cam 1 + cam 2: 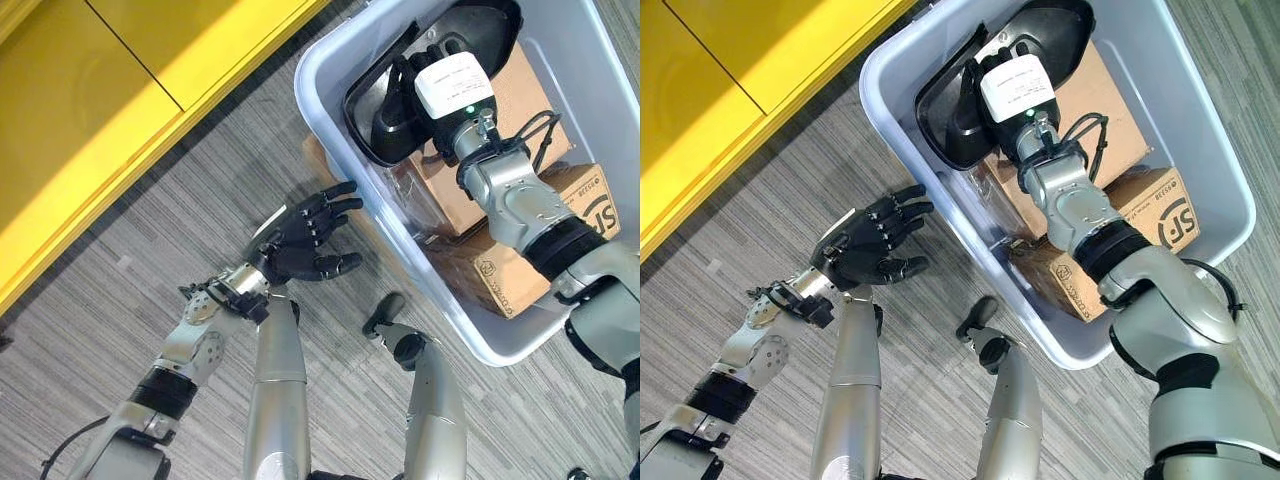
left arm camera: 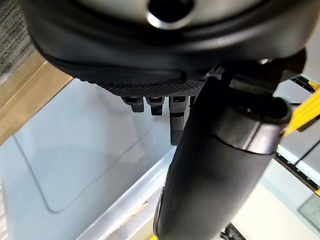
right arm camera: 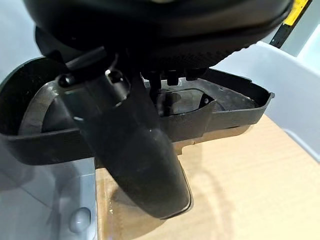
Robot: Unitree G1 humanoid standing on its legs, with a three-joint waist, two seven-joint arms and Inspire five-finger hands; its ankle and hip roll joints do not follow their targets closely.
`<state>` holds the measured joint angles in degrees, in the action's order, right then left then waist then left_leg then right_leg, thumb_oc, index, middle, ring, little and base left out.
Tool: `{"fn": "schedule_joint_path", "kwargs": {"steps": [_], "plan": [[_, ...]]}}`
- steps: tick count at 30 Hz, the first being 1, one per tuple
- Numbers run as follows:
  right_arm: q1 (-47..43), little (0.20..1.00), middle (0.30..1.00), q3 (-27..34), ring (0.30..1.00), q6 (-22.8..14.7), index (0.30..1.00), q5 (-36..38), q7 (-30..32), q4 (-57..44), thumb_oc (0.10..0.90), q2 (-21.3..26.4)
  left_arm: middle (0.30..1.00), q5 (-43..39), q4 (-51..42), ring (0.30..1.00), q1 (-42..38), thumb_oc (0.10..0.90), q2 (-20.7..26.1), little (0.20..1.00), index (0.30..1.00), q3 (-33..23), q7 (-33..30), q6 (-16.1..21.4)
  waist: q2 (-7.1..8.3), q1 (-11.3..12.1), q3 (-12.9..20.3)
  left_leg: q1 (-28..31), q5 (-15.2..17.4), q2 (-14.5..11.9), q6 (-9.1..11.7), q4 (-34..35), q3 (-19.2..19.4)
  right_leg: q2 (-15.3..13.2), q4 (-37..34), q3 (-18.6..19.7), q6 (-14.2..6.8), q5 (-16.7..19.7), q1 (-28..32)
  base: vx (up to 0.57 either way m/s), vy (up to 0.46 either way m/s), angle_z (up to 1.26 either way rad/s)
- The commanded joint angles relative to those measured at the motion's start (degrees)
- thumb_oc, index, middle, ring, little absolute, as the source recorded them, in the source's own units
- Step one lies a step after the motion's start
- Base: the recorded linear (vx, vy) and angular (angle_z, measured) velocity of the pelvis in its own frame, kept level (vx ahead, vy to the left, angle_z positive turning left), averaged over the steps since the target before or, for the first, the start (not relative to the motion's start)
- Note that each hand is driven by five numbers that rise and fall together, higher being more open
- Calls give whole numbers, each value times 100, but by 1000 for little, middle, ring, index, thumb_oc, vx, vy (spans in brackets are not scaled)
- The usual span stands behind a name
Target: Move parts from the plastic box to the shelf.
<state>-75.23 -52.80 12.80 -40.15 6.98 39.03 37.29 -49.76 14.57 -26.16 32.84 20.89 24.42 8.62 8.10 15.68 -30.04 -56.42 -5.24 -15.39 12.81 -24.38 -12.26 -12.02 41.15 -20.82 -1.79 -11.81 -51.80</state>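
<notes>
Reaching into the plastic box

My right hand reaches the black part, grip unclear; left hand waits spread outside.

You cannot tell whether the right robot hand grips the black part: its fingers are largely hidden behind the white wrist block. That part and the arm cover much of the cardboard boxes beneath. The plastic box runs off the picture's edge beyond the robot hand.
</notes>
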Motion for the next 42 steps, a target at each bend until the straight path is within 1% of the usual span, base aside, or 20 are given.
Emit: {"fn": "schedule_joint_path", "kwargs": {"steps": [1, 3, 4, 5, 6, 7, 10, 13, 16, 20, 25, 27, 32, 34, 37, 38, 40, 42], "plan": [[-97, 1000, 1000, -121, 1000, 37, 1000, 124, 90, 455, 900, -167, 1000, 406, -471, 1000, -223, 900, -589, 1000, 1000, 634, 1, -15, -284, 93, 25, -225, -486, 390, -855, 590, 544, 580, 1367, -498, 56, -681, 56, -17, 4, 9], [-79, 1000, 1000, -115, 1000, 52, 1000, 105, 65, 521, 900, -232, 1000, 436, -401, 1000, -309, 900, -615, 1000, 1000, 671, -71, 11, -286, 74, 25, -262, -486, 385, -846, 571, 546, 580, 1380, -494, 59, -694, 23, -19, 15, 15], [-67, 767, 767, -116, 767, 62, 767, -68, 80, 551, 733, -263, 1000, 446, -353, 1000, -346, 900, -644, 1000, 1000, 683, -100, 39, -288, 64, 25, -283, -486, 380, -841, 561, 548, 578, 1389, -491, 62, -705, 4, -22, 22, -16], [-119, 300, 300, -147, 300, 59, 300, -670, 264, 683, 400, -332, 1000, 378, -240, 1000, -433, 900, -674, 1000, 1000, 681, -73, 99, -300, 56, 25, -328, -449, 395, -856, 514, 546, 590, 1387, -470, 73, -709, -37, -20, 17, -33], [-123, 300, 300, -154, 300, 89, 300, -787, 251, 681, 400, -335, 1000, 371, -218, 1000, -447, 900, -676, 1000, 1000, 679, -64, 115, -300, 51, 25, -342, -449, 390, -855, 504, 547, 587, 1396, -471, 69, -709, -48, -22, 12, -31], [-121, 300, 300, -172, 300, 132, 300, -881, 397, 688, 400, -314, 1000, 410, -195, 1000, -497, 900, -701, 1000, 1000, 651, -70, 80, -295, 35, 25, -360, -452, 401, -858, 499, 550, 587, 1397, -469, 59, -703, -67, -12, 8, 3], [-103, 300, 300, -168, 300, 158, 300, -824, 566, 668, 400, -296, 1000, 405, -180, 1000, -518, 900, -732, 1000, 1000, 671, -93, 77, -303, 16, 25, -369, -451, 401, -858, 486, 558, 585, 1392, -449, 54, -693, -76, -4, 1, 22], [-131, 300, 300, -150, 300, 53, 300, -905, 858, 663, 400, -293, 1000, 270, -161, 1000, -585, 900, -808, 1000, 1000, 684, -4, 149, -316, -23, 25, -360, -428, 388, -864, 474, 604, 586, 1389, -419, 57, -698, -86, -18, 13, -22], [-105, 300, 300, -120, 300, -43, 300, -877, 1061, 649, 400, -277, 1000, 354, -194, 1000, -634, 900, -811, 1000, 1000, 696, -79, 89, -317, -45, 25, -328, -406, 391, -857, 437, 625, 589, 1372, -394, 57, -693, -60, -7, 4, -2], [-78, 300, 300, -86, 300, -154, 300, -896, 1314, 584, 400, -278, 1000, 411, -93, 1000, -702, 900, -850, 1000, 1000, 735, -71, 121, -316, -99, 25, -221, -361, 373, -867, 429, 683, 605, 1339, -348, 59, -690, 15, -18, 8, 0], [21, 300, 300, -21, 300, -160, 300, -934, 1461, 539, 400, -249, 1000, 422, -51, 1000, -721, 900, -805, 1000, 1000, 758, -84, 150, -324, -137, 25, -52, -328, 370, -861, 456, 732, 610, 1280, -288, 57, -692, 146, -27, 6, -4], [71, 300, 300, 24, 300, -137, 300, -931, 1446, 460, 400, -233, 1000, 451, -44, 1000, -710, 900, -800, 1000, 1000, 726, -20, 140, -326, -156, 25, 74, -317, 363, -864, 496, 778, 610, 1246, -267, 58, -688, 235, -18, 7, 0], [181, 300, 300, 105, 300, -245, 300, -946, 1514, 353, 400, -149, 1000, 468, -101, 1000, -681, 900, -751, 1000, 1000, 694, -11, 95, -331, -193, 25, 350, -244, 358, -873, 493, 839, 627, 1199, -210, 74, -695, 471, 0, 0, 0], [243, 300, 300, 128, 300, -246, 300, -884, 1617, 266, 400, -109, 1000, 490, -78, 1000, -637, 900, -722, 1000, 1000, 690, 83, 127, -324, -209, 25, 515, -218, 341, -869, 514, 879, 649, 1138, -190, 80, -682, 633, 0, 0, 0], [310, 300, 300, 234, 300, -350, 300, -970, 1590, 152, 400, -58, 1000, 578, -164, 1000, -574, 900, -682, 1000, 1000, 656, 208, 85, -331, -221, 25, 760, -177, 336, -856, 563, 929, 683, 1065, -161, 93, -683, 852, -14, -4, -3], [364, 300, 300, 243, 300, -416, 300, -959, 1572, 113, 400, -24, 1000, 615, -232, 1000, -531, 900, -660, 1000, 1000, 653, 222, 49, -335, -224, 25, 877, -168, 322, -841, 587, 942, 706, 1024, -150, 99, -684, 969, -2, -7, -6], [591, 300, 300, 282, 300, -492, 300, -795, 1748, 1, 400, 61, 1000, 805, -291, 1000, -415, 900, -595, 1000, 1000, 638, 134, -33, -347, -237, 25, 1260, -167, 291, -816, 701, 984, 753, 886, -114, 114, -681, 1325, 6, -6, -3], [650, 300, 300, 357, 300, -520, 300, -785, 1799, -54, 400, 80, 1000, 889, -212, 1000, -378, 900, -579, 1000, 1000, 671, 213, -11, -354, -254, 25, 1558, -154, 260, -796, 773, 1023, 766, 774, -81, 121, -673, 1596, 0, 0, 0]]}}
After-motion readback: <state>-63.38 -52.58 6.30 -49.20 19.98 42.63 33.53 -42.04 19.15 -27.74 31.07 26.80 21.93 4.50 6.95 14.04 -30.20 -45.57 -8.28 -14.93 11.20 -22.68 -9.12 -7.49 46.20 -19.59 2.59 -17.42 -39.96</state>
